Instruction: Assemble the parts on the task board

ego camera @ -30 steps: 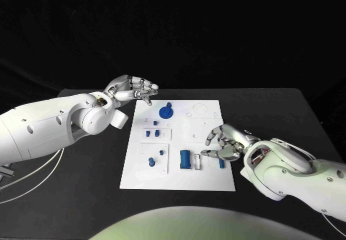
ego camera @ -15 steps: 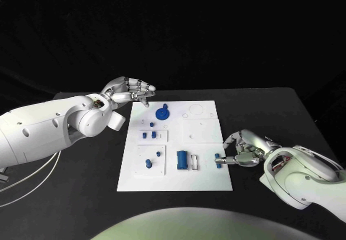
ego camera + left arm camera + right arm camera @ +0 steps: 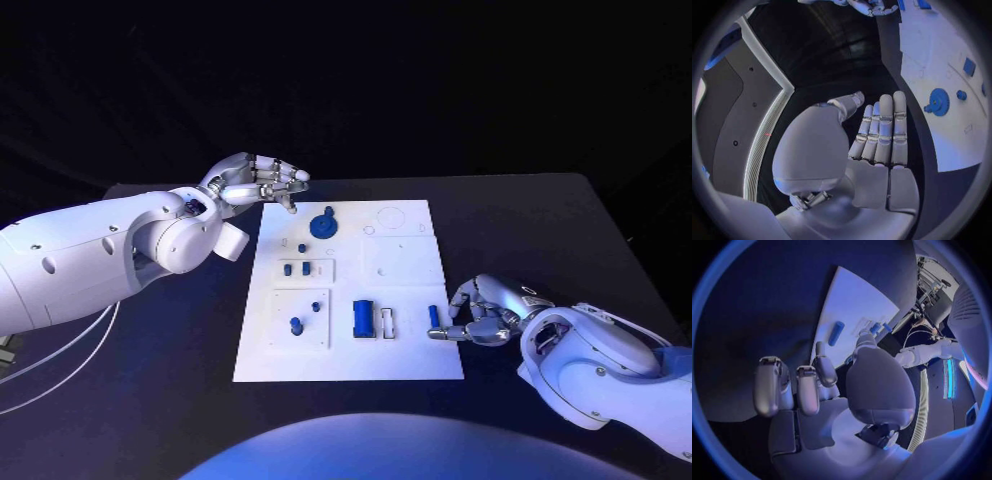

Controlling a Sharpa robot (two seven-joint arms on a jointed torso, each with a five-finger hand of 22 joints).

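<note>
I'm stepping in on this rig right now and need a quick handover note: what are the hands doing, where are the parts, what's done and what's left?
Left hand: holds nothing, fingers partly curled, above the far left corner of the task board.
Right hand: at the board's right edge beside a small blue peg that lies on the board; whether it touches the peg is unclear.
Parts: blue gear at the far end; small blue pieces mid-left; a blue piece near left; blue block near the middle.
Done: cannot tell.
Left: at least the loose peg is not yet placed.
</note>
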